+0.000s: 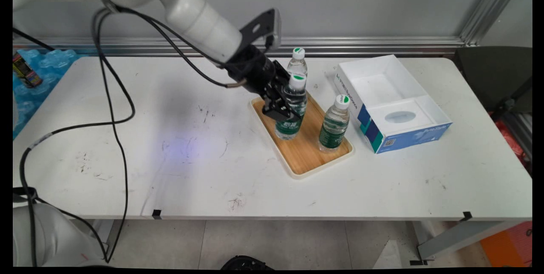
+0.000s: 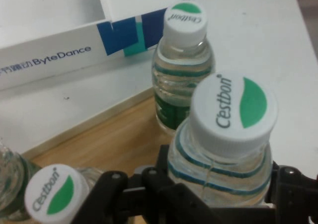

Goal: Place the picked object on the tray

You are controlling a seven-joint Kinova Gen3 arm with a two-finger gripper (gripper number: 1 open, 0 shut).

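Claw (image 1: 285, 110) clamped around middle water bottle (image 1: 292, 108) on wooden tray (image 1: 304, 151); neighbouring bottle (image 1: 335, 123) near tray's right edge

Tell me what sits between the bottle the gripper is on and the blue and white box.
Another water bottle stands on the wooden tray, between the gripped bottle and the box. The main view shows it best.
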